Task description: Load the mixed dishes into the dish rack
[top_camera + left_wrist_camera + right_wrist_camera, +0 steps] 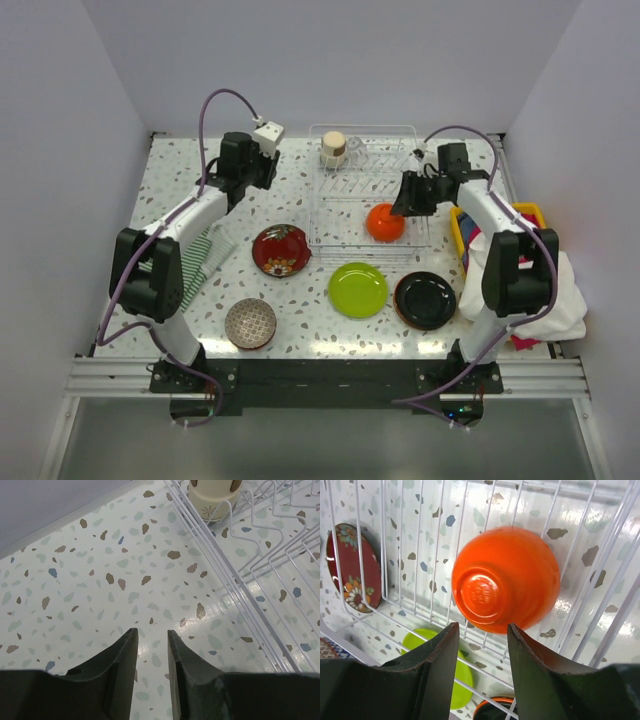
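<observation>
The dish rack stands at the back middle of the table. A beige cup stands in its far left corner and shows in the left wrist view. An orange bowl lies upside down in the rack's near right part. My right gripper is open and empty, its tips just short of the orange bowl. My left gripper hovers over bare table left of the rack, jaws a little apart and empty.
On the table in front of the rack lie a dark red patterned plate, a lime green plate, a black plate and a patterned bowl. A striped cloth lies at left. A yellow bin of cloths stands at right.
</observation>
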